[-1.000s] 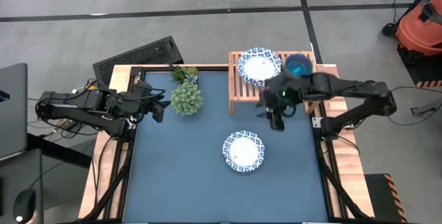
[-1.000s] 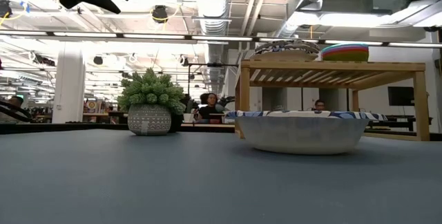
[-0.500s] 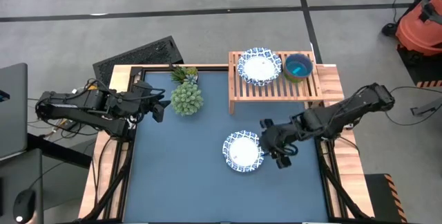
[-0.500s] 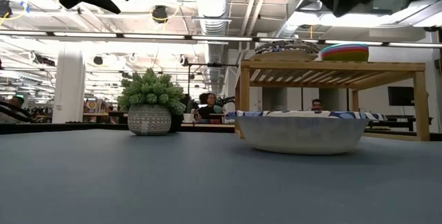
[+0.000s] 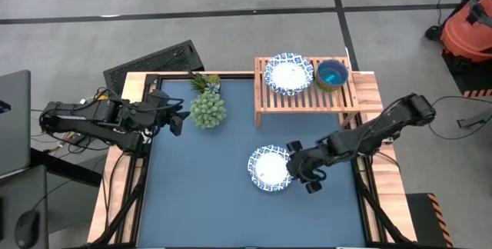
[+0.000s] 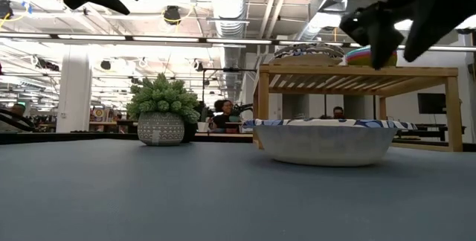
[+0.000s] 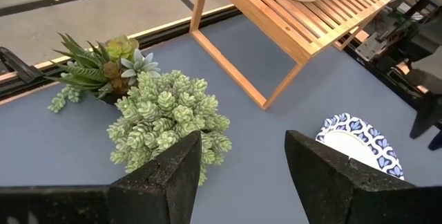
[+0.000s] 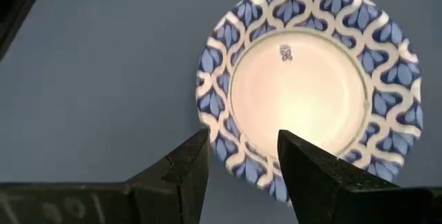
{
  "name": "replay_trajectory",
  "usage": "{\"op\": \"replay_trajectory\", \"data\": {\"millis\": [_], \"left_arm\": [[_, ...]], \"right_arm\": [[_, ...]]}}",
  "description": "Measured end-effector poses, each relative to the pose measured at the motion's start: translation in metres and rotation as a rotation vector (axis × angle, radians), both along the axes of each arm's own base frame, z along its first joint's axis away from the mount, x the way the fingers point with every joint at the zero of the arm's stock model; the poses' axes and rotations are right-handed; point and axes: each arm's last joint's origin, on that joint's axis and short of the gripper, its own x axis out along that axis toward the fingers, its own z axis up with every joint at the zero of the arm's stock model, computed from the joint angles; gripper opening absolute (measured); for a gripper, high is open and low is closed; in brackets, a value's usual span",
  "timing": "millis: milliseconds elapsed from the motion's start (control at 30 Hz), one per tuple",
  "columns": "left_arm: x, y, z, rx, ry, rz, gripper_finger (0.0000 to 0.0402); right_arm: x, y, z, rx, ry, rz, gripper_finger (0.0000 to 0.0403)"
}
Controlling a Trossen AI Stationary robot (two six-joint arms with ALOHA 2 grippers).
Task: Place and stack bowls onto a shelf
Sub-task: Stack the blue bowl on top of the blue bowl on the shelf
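A white bowl with a blue patterned rim (image 5: pixel 270 167) (image 8: pixel 311 86) (image 6: pixel 323 140) sits on the blue tabletop on its base. My right gripper (image 5: pixel 300 172) (image 8: pixel 242 175) (image 6: pixel 390 18) hovers open above its right rim, clear of it. The light-wood shelf (image 5: pixel 306 99) (image 6: pixel 357 71) carries a second white patterned bowl (image 5: pixel 289 74) and a stack of small bowls with teal on top (image 5: pixel 332 74) (image 6: pixel 372 55). My left gripper (image 5: pixel 175 118) (image 7: pixel 242 175) waits open at the table's left edge beside the plant.
A spiky green plant in a patterned pot (image 5: pixel 207 109) (image 7: pixel 166 113) (image 6: pixel 161 114) stands at the far left of the table. The blue tabletop (image 5: pixel 207 195) lies bare on the near side. The wooden frame (image 5: pixel 369 87) borders the table.
My right gripper has swung from just in front of the shelf toward the table's near edge and come down over the right side of the white bowl on the table. The bowls and the left arm have stayed put.
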Motion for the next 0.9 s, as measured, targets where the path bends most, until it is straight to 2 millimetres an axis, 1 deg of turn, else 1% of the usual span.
{"op": "replay_trajectory", "data": {"millis": [67,167,233,700,800,900], "left_arm": [[0.0,0.0,0.0,0.0,0.002,0.0,0.0197],[0.0,0.0,0.0,0.001,0.005,0.0,0.0197],[0.0,0.0,0.0,0.001,0.005,0.0,0.0197],[-0.001,0.0,-0.001,0.002,0.016,0.0,0.0197],[-0.001,0.0,-0.001,0.002,0.019,0.0,0.0197],[-0.001,0.0,-0.001,0.002,0.019,0.0,0.0197]], "right_arm": [[0.007,0.004,-0.005,-0.007,-0.013,0.02,0.0195],[0.012,0.009,-0.019,-0.04,0.037,0.053,0.0195],[0.017,0.011,-0.023,-0.044,0.045,0.057,0.0195],[0.026,0.02,-0.065,-0.091,0.204,0.099,0.0194],[0.026,0.021,-0.069,-0.096,0.216,0.102,0.018],[0.026,0.022,-0.069,-0.097,0.217,0.105,0.0149]]}}
